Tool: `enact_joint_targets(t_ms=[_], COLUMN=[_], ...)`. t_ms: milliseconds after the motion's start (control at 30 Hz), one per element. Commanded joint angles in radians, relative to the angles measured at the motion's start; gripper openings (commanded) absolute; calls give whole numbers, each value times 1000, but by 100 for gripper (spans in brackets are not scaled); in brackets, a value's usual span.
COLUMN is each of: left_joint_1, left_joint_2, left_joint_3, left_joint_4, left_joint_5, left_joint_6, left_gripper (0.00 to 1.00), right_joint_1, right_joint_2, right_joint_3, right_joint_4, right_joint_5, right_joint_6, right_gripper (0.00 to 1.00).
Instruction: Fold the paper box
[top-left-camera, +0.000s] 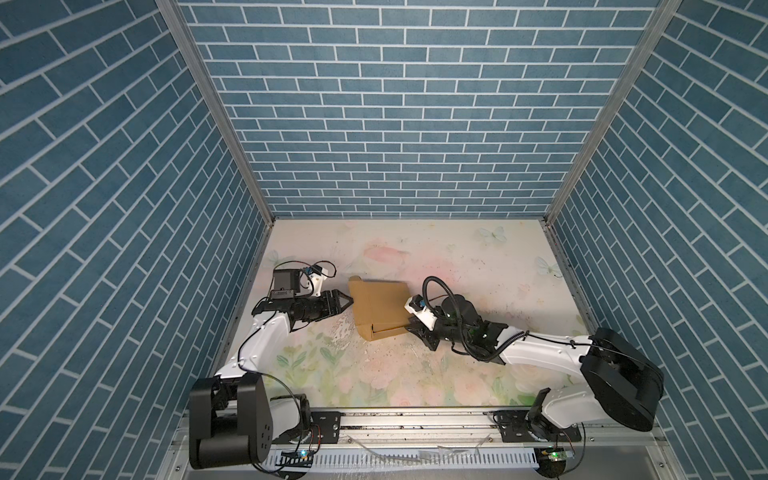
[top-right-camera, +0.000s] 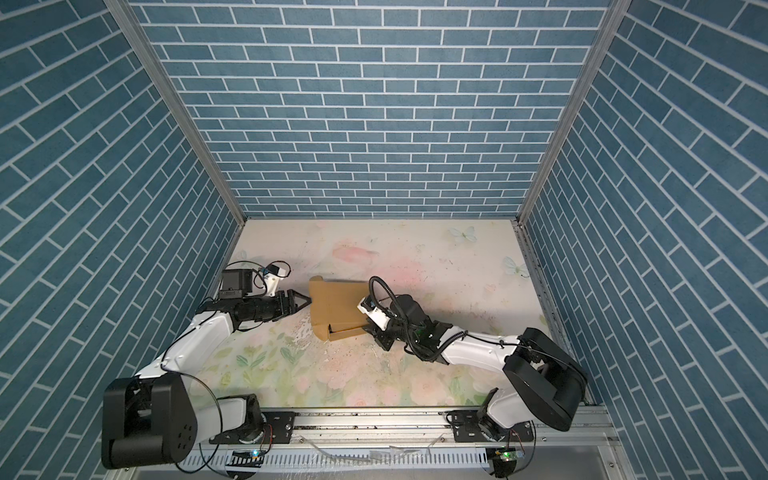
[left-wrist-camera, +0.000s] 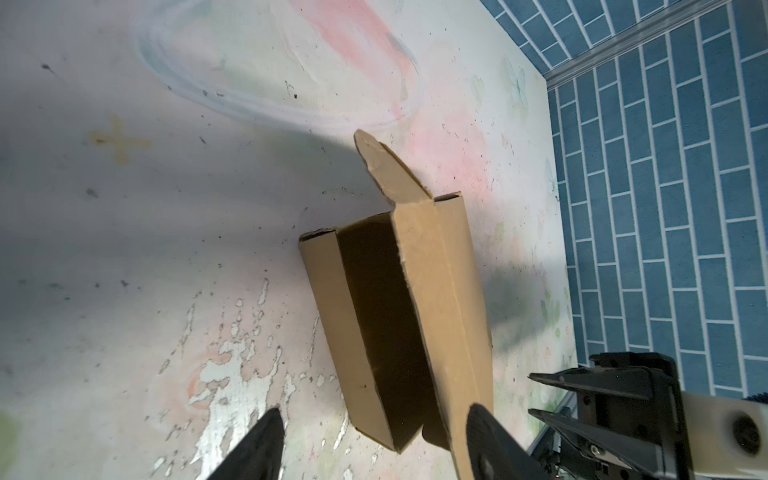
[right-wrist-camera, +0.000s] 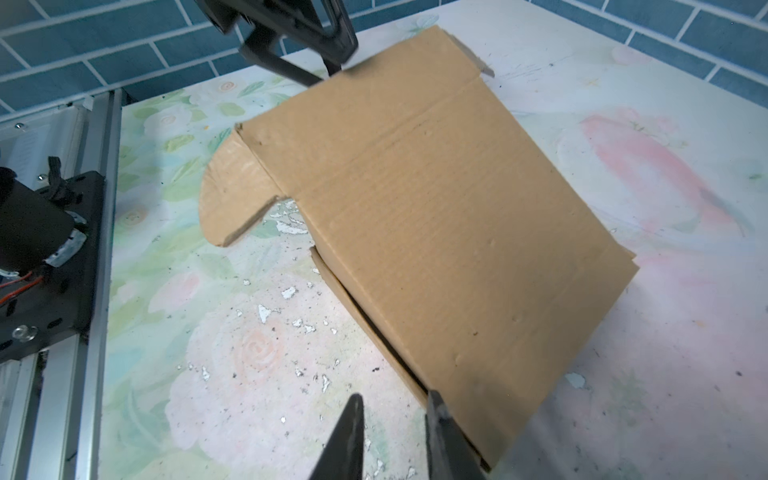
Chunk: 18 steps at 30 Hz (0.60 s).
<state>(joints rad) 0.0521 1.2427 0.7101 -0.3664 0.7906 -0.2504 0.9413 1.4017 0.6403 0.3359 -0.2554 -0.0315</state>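
Right gripper (top-left-camera: 410, 328) sat at the near right corner of the paper box (top-left-camera: 376, 307), fingers slightly apart, gripping nothing. Box was mid tabletop (top-left-camera: 457, 257), lid half down. Left gripper (top-left-camera: 350, 304) at its left edge, fingers wide apart.

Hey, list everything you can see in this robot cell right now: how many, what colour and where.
paper box: one, brown cardboard, partly folded, mid-table between the two grippers
table mat: one, pale floral print, scuffed, covering the tabletop
walls: three, blue brick pattern, at the back and both sides
rail: one, silver metal, along the table's front edge, carrying both arm bases
cable duct: one, white, slotted, in front of the rail
left arm: one, white and black, left side
right arm: one, white and black, right side
left gripper: one, black, open, at the box's left edge
right gripper: one, black, slightly open, at the box's near right corner
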Motion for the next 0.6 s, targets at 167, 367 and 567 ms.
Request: enact_joint_targets(t_ms=[167, 367, 567], left_joint_1=[-17, -23, -24], left_joint_2=[47, 72, 86], left_joint_3=[2, 8, 12], left_joint_4=[29, -2, -5], left_joint_5=[-44, -102, -111], left_joint_6=[-18, -12, -7], left_gripper=[64, 57, 55], right_joint_1=[-21, -42, -42], right_joint_2=[36, 178, 311], right_joint_3=[157, 320, 410], right_joint_4=[-48, -88, -84], right_joint_5=[-28, 31, -17], right_joint_6=[10, 75, 104], right_gripper=[25, 23, 23])
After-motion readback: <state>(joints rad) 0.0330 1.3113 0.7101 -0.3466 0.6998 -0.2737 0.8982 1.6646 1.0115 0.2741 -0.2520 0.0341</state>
